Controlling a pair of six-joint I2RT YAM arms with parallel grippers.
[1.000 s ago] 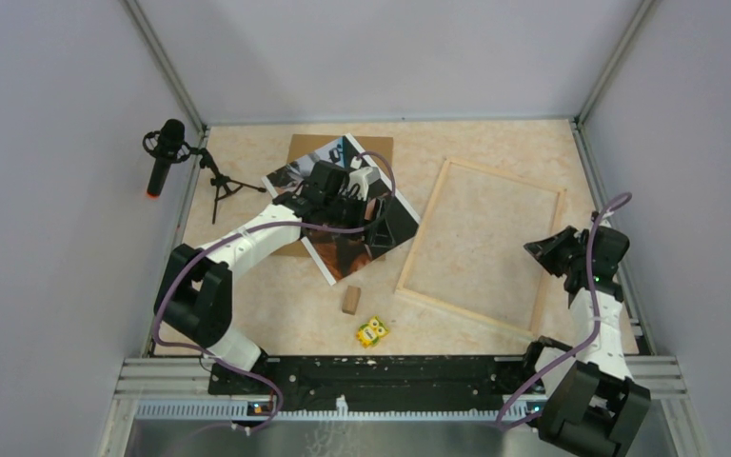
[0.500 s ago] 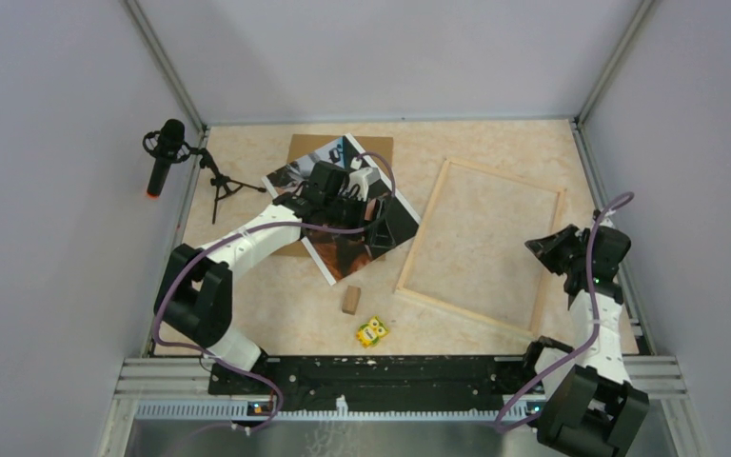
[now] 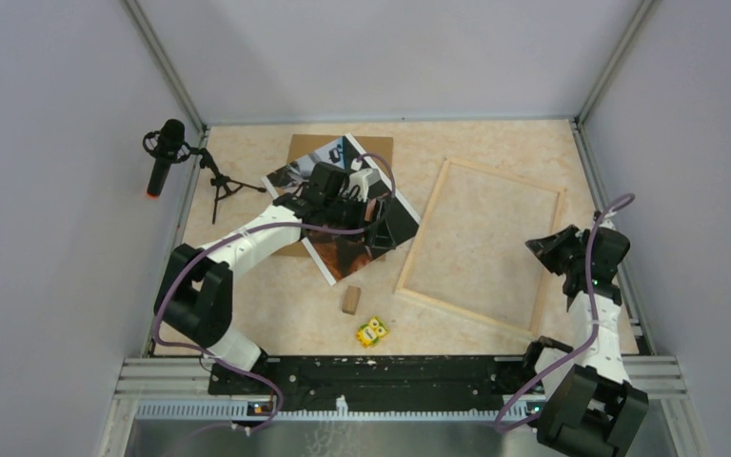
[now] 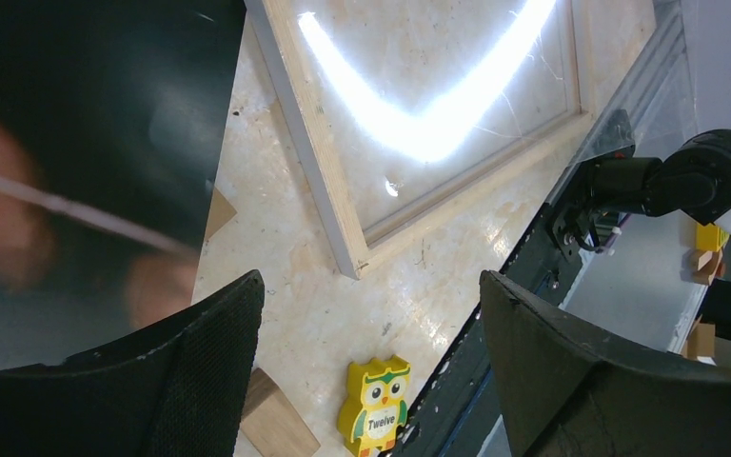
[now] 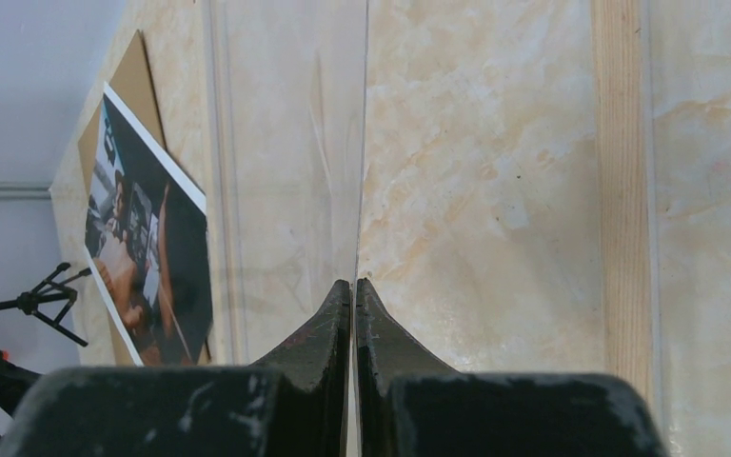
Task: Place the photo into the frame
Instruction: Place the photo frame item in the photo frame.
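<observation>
Hovering left gripper [image 4: 371, 295]: fingers spread wide, nothing between them; placed over the photo's right part. Whether a fingertip touches the print cannot be told.
Photo [image 3: 338, 255]: laid flat on the table [image 3: 247, 305], left of centre, turned at an angle, partly over a brown backing board [image 3: 309, 148]. Its middle is covered by the left arm in the top view. In the left wrist view it is blurred and dark, its lower edge cut off by the left finger [image 4: 190, 371].
Frame [image 3: 421, 228]: laid flat, right of the photo, apart from it, nothing inside but a glossy pane (strong glare is seen in the left wrist view). Its far corner is cut off there.
Right gripper [image 5: 353, 286]: fingers pressed together, held above the frame's right strip. A thin pale line is seen running up from the tips; what it is cannot be made out.
Wooden block [image 3: 351, 299]: near the photo's near corner.
Yellow owl toy [image 3: 372, 331]: just beside the block.
Microphone on tripod [image 3: 164, 152]: at the left edge.
</observation>
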